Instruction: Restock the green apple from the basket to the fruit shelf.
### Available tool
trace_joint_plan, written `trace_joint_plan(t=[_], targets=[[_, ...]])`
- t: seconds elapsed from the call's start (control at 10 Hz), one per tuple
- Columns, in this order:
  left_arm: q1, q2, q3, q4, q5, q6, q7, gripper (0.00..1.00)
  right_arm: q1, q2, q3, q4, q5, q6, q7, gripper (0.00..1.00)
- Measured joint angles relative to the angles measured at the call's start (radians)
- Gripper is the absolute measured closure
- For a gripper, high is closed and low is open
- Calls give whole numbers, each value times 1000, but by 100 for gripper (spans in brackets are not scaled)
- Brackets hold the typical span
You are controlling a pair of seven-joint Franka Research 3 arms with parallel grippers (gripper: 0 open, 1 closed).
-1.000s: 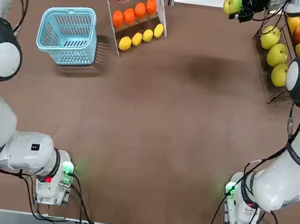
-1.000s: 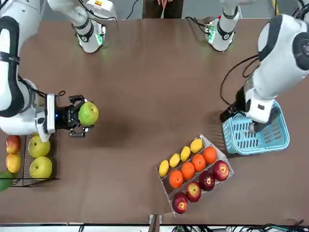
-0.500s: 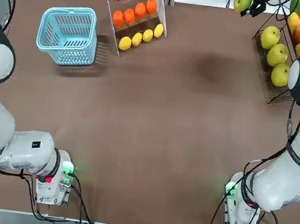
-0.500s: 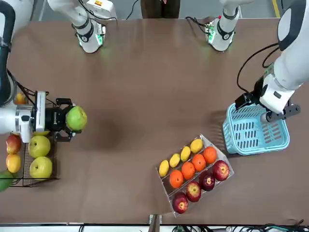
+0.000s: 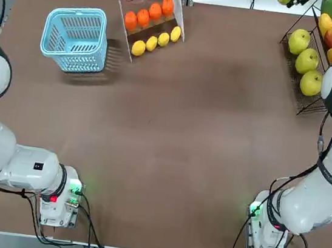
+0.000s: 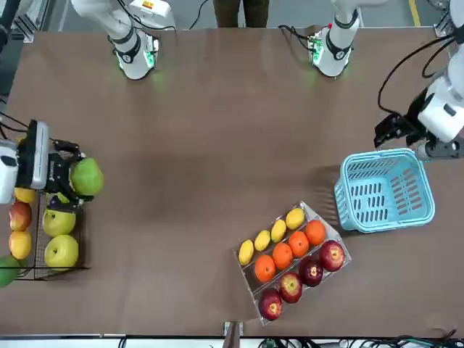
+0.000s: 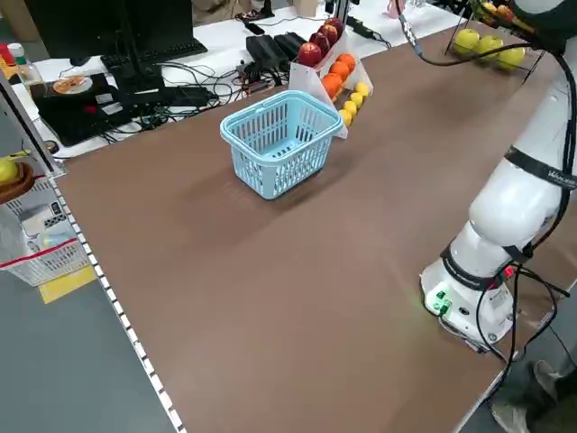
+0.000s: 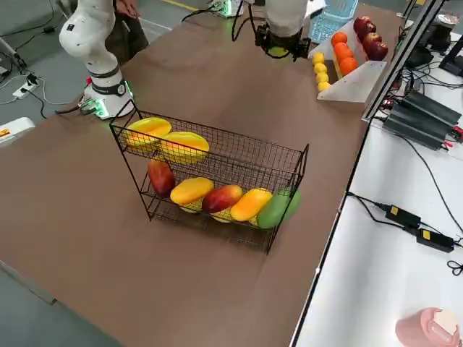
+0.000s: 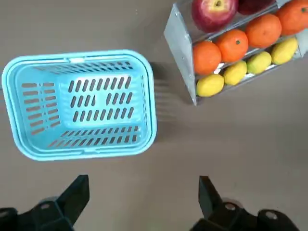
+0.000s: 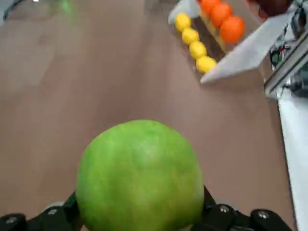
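At the left edge of the front view, the right gripper (image 6: 72, 174) pinches the green apple (image 6: 88, 177) above the fruit shelf (image 6: 75, 250), while at upper right the left gripper (image 6: 396, 131), spread wide, hangs near the light blue basket (image 6: 384, 191).

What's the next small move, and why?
Probably ease the right gripper over the fruit shelf's row of apples before lowering: it grips the green apple above the fruit shelf, its fruit sticking out past the rack's table-side edge.
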Motion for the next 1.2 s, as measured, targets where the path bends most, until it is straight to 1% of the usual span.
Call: trace_joint_plan(t=[0.2, 0.3, 0.4, 0.5, 0.6, 0.7, 0.8, 1.0, 1.2], targets=[[-8, -24, 19, 0, -11, -17, 12, 0, 2, 0, -2, 65, -157, 1, 82, 12], [-8, -25, 22, 0, -13, -18, 13, 0, 4, -1, -3, 83, -219, 1, 140, 12], [-8, -25, 24, -1, -13, -18, 13, 0, 5, 0, -7, 92, -264, 1, 196, 12], [-8, -25, 26, -1, -13, -18, 13, 0, 6, 0, -27, 94, -285, 1, 243, 12], [-8, -25, 28, 1, -10, -18, 14, 0, 6, 0, -56, 95, -301, 0, 280, 12], [-8, -26, 29, 5, -6, -18, 14, 0, 5, -1, -82, 100, -329, 0, 316, 12], [-8, -26, 31, 14, 3, -18, 14, 0, 5, -3, -97, 115, -375, -5, 366, 12], [-9, -27, 30, 19, 50, -18, 14, 0, 7, -8, -101, 149, -470, -20, 458, 12], [-12, -24, 29, 19, 63, -18, 14, 0, 7, -8, -100, 181, -586, -21, 471, 12]])
